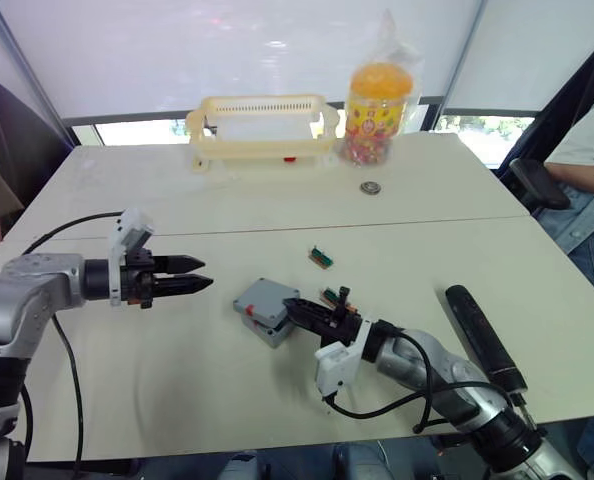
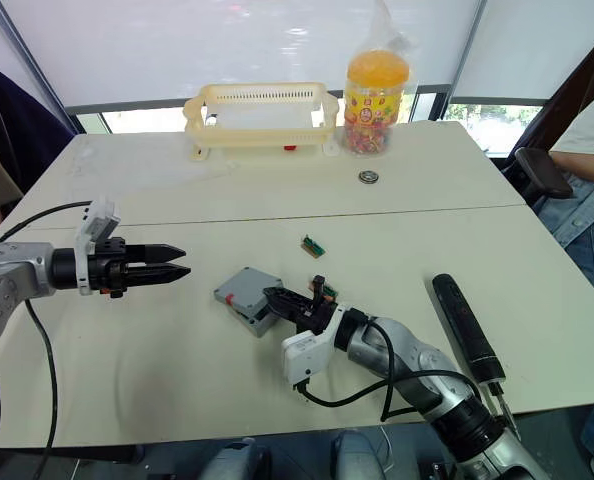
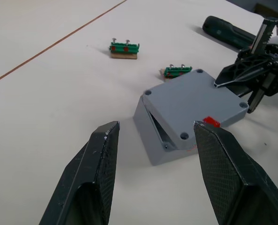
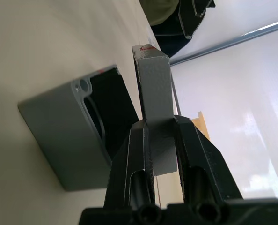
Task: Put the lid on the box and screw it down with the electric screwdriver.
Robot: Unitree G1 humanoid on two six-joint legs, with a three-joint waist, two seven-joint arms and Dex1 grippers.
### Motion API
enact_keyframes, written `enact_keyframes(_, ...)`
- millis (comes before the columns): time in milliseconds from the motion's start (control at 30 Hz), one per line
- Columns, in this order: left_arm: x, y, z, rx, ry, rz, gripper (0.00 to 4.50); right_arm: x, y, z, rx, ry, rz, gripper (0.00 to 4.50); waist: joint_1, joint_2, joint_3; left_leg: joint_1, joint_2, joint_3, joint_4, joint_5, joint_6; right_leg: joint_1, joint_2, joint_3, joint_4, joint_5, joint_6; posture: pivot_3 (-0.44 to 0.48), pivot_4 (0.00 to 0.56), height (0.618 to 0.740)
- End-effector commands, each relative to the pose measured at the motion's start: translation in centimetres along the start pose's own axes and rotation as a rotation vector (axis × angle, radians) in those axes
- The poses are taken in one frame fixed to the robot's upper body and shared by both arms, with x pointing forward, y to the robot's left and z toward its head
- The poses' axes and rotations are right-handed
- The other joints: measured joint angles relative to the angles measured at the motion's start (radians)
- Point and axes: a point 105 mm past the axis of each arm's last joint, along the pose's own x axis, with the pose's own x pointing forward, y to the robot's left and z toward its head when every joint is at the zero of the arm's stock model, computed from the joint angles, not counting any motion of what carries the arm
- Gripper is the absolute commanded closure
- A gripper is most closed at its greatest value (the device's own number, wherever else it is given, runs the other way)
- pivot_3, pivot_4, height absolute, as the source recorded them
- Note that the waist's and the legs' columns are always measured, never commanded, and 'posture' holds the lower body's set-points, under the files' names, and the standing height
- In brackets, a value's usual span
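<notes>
I have the right gripper (image 1: pixel 295 306) clamped on one edge of the lid (image 3: pixel 195 102), fingers pinching the thin plate so I can steer it. The lid lies tilted over the box (image 3: pixel 150 137): one edge is propped up, leaving a gap along the side toward my left arm, so I judge it is not seated yet. The box sits mid-table, just in front of the right wrist. My left gripper (image 1: pixel 199 274) hovers beside the box with its fingers (image 3: pixel 99 168) spread apart, well placed to brace it while I press the lid flat. The screwdriver (image 1: pixel 483 338) lies on the table (image 1: pixel 177 200) at the right, untouched, waiting for the screwing step.
</notes>
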Motion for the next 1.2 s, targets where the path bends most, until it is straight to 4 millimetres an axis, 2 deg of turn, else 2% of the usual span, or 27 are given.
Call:
enact_keyframes(33,-0.1,-0.1,0.7,0.029,-0.022,0.009,1.95,0.2,-0.8,0.1,-0.015,-0.004,-0.029,4.38,0.0,0.0,0.0,0.0,0.0,0.0,0.0,0.0,0.0,0.0,0.0,0.0,0.0,0.0,0.0,0.0,0.15,0.74)
enact_keyframes(267,0.1,0.0,0.7,0.027,-0.033,0.015,1.95,0.4,-0.8,-0.8,-0.032,0.043,-0.023,4.38,0.0,0.0,0.0,0.0,0.0,0.0,0.0,0.0,0.0,0.0,0.0,0.0,0.0,0.0,0.0,0.0,0.15,0.74)
enact_keyframes(533,0.3,0.2,0.7,0.026,-0.042,0.025,1.95,0.5,0.1,-0.2,-0.02,0.018,0.011,4.38,0.0,0.0,0.0,0.0,0.0,0.0,0.0,0.0,0.0,0.0,0.0,0.0,0.0,0.0,0.0,0.0,0.15,0.74)
enact_keyframes(1200,0.9,0.5,1.1,0.03,-0.058,0.017,1.95,0.2,1.0,0.2,-0.055,0.005,0.058,4.38,0.0,0.0,0.0,0.001,0.0,0.0,0.0,0.0,0.0,0.001,0.0,0.0,0.001,0.0,0.0,0.0,0.15,0.74)
